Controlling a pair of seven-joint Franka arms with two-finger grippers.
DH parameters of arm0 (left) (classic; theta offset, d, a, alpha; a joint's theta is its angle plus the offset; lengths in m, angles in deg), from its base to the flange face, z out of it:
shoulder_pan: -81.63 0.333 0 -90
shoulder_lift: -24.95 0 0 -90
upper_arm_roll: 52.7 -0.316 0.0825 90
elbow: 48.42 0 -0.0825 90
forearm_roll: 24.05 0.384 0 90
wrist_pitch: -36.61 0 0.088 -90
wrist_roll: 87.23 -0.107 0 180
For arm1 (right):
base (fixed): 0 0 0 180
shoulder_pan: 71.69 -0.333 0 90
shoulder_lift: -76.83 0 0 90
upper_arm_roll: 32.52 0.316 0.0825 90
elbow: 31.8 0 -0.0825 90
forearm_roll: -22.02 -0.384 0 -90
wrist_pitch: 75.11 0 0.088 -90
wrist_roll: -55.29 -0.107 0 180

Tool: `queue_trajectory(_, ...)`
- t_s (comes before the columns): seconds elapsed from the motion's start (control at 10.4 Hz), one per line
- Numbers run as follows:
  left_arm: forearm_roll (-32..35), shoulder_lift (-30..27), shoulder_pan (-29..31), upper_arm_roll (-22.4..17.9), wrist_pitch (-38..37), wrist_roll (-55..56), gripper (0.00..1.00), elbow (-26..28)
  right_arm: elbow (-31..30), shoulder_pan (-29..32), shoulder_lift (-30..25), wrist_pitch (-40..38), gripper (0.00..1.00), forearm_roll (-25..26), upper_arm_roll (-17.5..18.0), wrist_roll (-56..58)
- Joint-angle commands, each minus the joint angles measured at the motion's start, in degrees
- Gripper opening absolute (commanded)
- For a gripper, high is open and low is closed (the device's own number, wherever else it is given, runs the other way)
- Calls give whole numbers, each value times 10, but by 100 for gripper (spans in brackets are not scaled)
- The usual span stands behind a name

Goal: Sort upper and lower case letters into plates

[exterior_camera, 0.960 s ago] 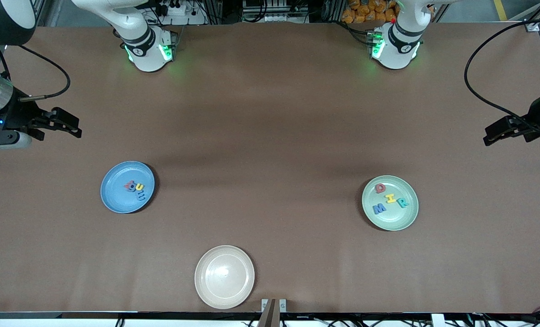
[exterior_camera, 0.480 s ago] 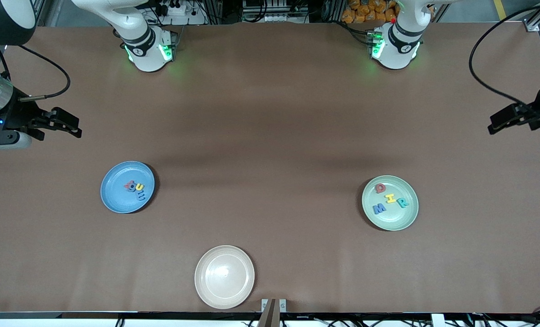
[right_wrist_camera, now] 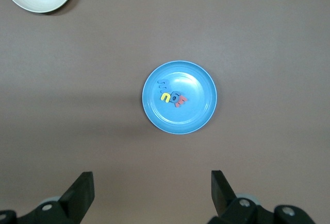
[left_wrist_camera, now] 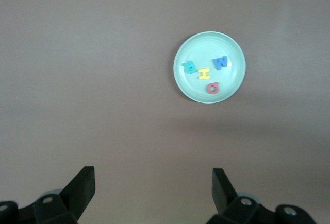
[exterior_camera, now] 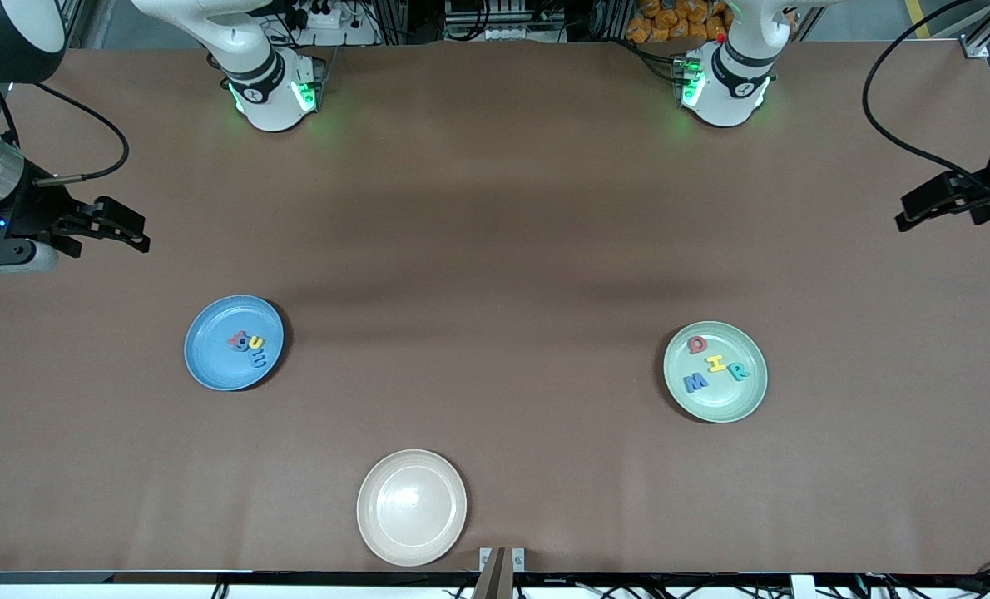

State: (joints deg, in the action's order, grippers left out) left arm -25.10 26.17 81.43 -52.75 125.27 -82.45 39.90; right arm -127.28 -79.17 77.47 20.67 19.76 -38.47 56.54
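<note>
The sky blue plate (exterior_camera: 212,366) (right_wrist_camera: 201,77) lies toward the right arm's end of the table with a small cluster of lower case letters (exterior_camera: 248,347) (right_wrist_camera: 172,97) in it. Upper case letters (exterior_camera: 715,364) (left_wrist_camera: 207,70), red, yellow, teal and blue, lie in the mint green plate (exterior_camera: 740,403) (left_wrist_camera: 232,87) toward the left arm's end. My right gripper (exterior_camera: 121,231) (right_wrist_camera: 152,188) hangs open and empty high over bare table at its arm's end. High over its own end of the table, my left gripper (exterior_camera: 919,215) (left_wrist_camera: 153,185) is open too, with nothing in it.
An empty cream-beige plate (exterior_camera: 449,541) (right_wrist_camera: 56,0) sits near the table's front edge, nearer to the front camera than both other plates. Black cables (exterior_camera: 886,108) trail from each wrist. The two arm bases (exterior_camera: 274,91) stand along the table's back edge.
My left gripper has drawn back toward its end of the table and risen, away from the mint green plate. The right arm and all letters have stayed still.
</note>
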Motion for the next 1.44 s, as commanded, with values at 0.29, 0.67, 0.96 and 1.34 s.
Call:
queue_trajectory(0.29,-10,-1,8,-5,-6,-13,100,-23,6,-1,2,-3,100,-8,-2,1)
queue_trajectory(0.67,-8,-5,15,-15,-8,-56,100,-25,6,-1,2,-3,100,-9,-2,1)
queue_trajectory(0.96,-9,-3,-23,-57,-8,-64,100,-26,6,0,2,-3,100,-9,-2,1)
queue_trajectory(1.34,-9,-3,-27,-58,-8,-64,100,-26,6,3,2,-1,100,-8,-2,1)
